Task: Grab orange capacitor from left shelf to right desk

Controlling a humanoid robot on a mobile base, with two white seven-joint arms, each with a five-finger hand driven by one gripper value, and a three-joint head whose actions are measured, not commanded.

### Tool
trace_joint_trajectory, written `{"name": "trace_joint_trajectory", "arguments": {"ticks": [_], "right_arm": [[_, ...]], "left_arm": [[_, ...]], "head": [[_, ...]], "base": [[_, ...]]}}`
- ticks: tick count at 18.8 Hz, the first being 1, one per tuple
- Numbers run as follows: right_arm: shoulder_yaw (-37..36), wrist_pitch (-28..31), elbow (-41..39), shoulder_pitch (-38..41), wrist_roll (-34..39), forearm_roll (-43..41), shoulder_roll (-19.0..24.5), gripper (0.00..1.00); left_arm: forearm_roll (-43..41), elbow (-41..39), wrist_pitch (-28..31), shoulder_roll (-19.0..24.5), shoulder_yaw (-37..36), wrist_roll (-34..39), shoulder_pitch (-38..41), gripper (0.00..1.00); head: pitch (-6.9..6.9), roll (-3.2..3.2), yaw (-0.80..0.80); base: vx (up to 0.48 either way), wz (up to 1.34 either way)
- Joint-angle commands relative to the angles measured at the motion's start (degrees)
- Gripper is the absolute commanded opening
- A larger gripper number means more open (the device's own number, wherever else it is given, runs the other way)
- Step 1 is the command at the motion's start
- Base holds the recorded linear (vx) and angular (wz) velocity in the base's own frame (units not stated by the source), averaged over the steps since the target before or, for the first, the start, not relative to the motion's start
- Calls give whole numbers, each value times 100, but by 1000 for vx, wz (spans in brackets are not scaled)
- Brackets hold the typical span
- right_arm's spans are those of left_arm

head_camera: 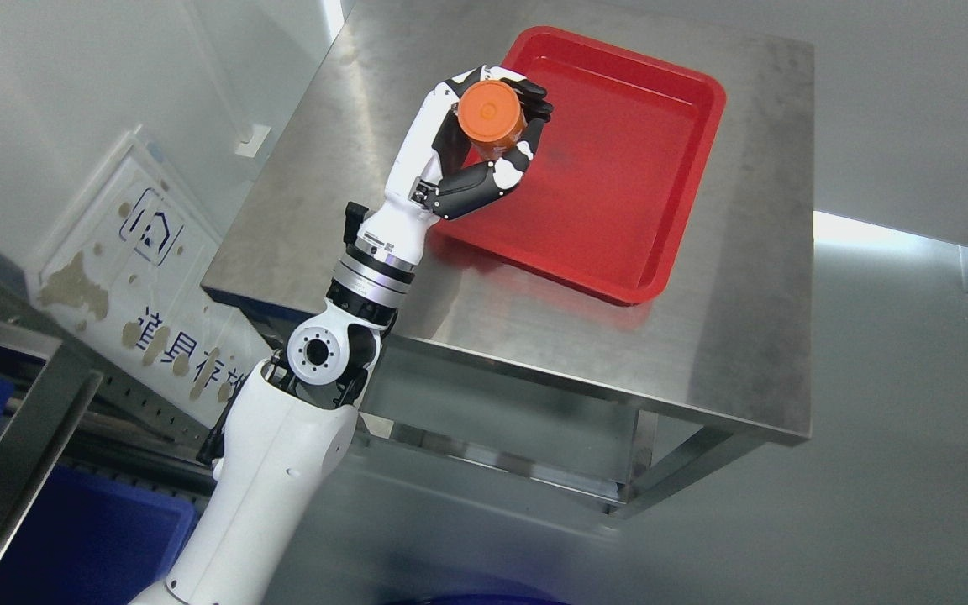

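Note:
An orange cylindrical capacitor [492,118] is held in my left hand [497,126], whose white and black fingers [534,91] wrap around it. The hand hangs above the left edge of a red tray [660,168] that lies on a steel desk [728,336]. The capacitor's round end faces the camera. My left arm rises from the lower left of the head view up to the desk. The right arm does not show.
A steel shelf frame [13,454] with blue bins [72,538] stands at the lower left. A white floor sign [139,252] with dark print lies left of the desk. Grey floor surrounds the desk on the right.

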Motion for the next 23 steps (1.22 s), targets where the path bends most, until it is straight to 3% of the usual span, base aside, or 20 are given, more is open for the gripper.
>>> {"name": "trace_joint_trajectory", "arguments": {"ticks": [1,5,10,11,12,13,19,20,23], "right_arm": [[-62,8,-193,-8,4,0,-100,100],[-62,8,-193,-8,4,0,-100,100],[-62,8,-193,-8,4,0,-100,100],[-62,8,-193,-8,4,0,-100,100],[-62,8,-193,-8,4,0,-100,100],[-62,8,-193,-8,4,0,-100,100],[-62,8,-193,-8,4,0,-100,100],[-62,8,-193,-8,4,0,-100,100],[-62,8,-193,-8,4,0,-100,100]], "left_arm": [[-58,515,403,100,-680,14,-137,7],[-260,771,492,100,-1084,-12,-137,8],[-261,833,483,100,-971,-12,-137,14],[-261,798,474,100,-901,-12,-146,25],[-261,746,492,100,-840,-12,-155,50],[-261,693,492,100,-796,-12,-190,58],[-261,517,483,100,-190,-21,-365,82],[-261,456,474,100,-6,-21,-470,89],[-261,306,256,100,775,-39,-830,98]], "head": [[0,0,0],[0,0,0],[0,0,0],[0,0,0],[0,0,0],[0,0,0],[0,0,0],[0,0,0],[0,0,0]], "base": [[262,-247],[218,-275],[104,-193],[24,-23],[24,-23],[-7,11],[-23,37],[-21,48],[-24,43]]}}
